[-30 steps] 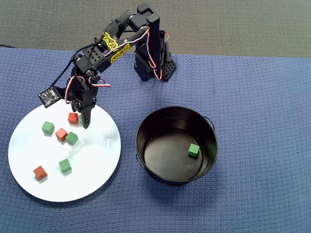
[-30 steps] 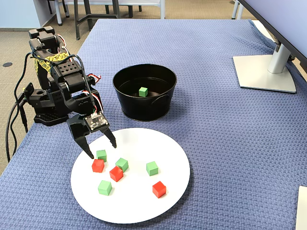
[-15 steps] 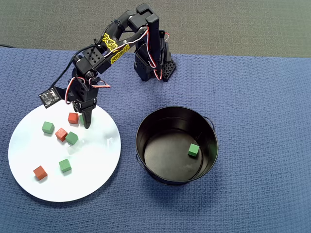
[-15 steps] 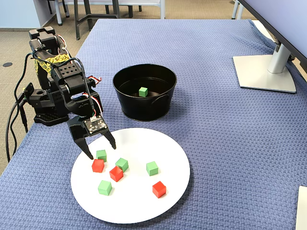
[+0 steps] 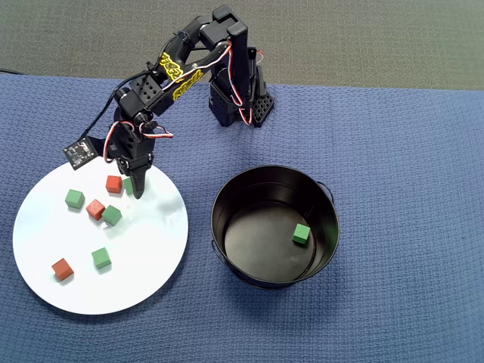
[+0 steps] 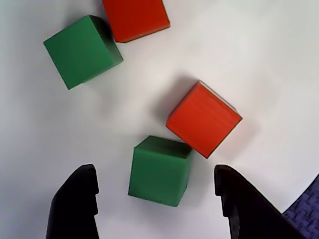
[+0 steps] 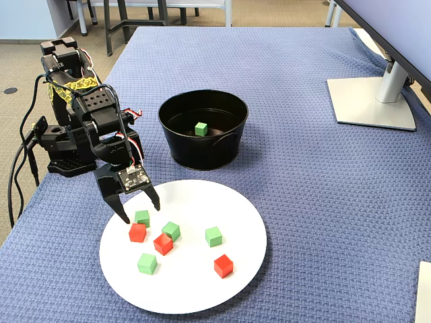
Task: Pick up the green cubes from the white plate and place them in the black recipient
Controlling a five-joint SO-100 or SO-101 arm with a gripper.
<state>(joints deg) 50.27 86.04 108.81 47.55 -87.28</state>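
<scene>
Several green cubes lie on the white plate (image 5: 151, 265) among red ones; one more green cube (image 5: 302, 234) rests inside the black recipient (image 5: 227, 193). My gripper (image 7: 141, 213) is open, low over the plate's near-arm edge. In the wrist view its two black fingers (image 6: 75, 204) stand on either side of one green cube (image 6: 160, 170), apart from both. A red cube (image 6: 204, 118) touches that cube's far corner. In the overhead view the arm partly hides this cube (image 5: 127, 184). Other green cubes (image 7: 171, 231) (image 7: 213, 235) (image 7: 147, 264) lie farther out on the plate (image 7: 202, 296).
Red cubes (image 5: 114, 183) (image 5: 95, 209) (image 5: 62, 268) share the plate. The arm's base (image 5: 238, 106) stands at the back edge of the blue cloth (image 5: 408, 151). In the fixed view, a monitor foot (image 7: 374, 101) sits at the far right, and the recipient (image 7: 202, 151) stands behind the plate.
The gripper has sunk a little toward the plate and shifted slightly, so its open fingers now flank the green cube. No cube has moved.
</scene>
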